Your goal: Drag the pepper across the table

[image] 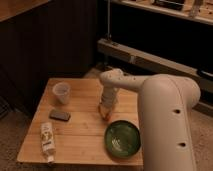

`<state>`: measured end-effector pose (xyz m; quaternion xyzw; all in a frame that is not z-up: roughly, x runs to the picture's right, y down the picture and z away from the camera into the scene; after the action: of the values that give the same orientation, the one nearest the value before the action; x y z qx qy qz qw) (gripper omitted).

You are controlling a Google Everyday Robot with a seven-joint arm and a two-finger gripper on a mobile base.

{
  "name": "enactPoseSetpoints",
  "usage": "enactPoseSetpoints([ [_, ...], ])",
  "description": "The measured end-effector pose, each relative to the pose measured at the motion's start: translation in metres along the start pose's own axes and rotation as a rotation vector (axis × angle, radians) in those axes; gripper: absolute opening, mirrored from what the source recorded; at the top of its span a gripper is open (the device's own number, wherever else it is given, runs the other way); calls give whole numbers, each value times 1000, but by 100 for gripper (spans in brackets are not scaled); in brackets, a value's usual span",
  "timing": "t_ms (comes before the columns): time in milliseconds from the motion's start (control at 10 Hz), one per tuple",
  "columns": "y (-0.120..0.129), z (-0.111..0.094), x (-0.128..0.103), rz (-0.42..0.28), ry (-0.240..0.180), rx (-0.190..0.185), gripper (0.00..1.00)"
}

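The light wooden table (pixel 80 135) fills the lower middle of the camera view. My white arm reaches in from the right and bends down onto the tabletop. My gripper (pixel 105 111) is at the table's centre-right, pointing down at the surface. The small red-orange pepper (pixel 103 114) shows only as an orange patch right at the gripper's tip, mostly hidden by it. I cannot see whether the gripper holds the pepper or only rests on it.
A green bowl (pixel 122 138) sits just in front and to the right of the gripper. A clear plastic cup (pixel 61 92) stands at the back left. A dark flat object (pixel 60 115) and a white bottle with a brownish label (pixel 47 140) lie on the left.
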<state>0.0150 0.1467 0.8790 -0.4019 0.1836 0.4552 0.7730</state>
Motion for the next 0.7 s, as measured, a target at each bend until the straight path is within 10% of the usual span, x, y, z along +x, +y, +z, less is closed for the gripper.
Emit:
enactPoseSetpoints([
  [700,-2,1,7,-3,2,-4,3],
])
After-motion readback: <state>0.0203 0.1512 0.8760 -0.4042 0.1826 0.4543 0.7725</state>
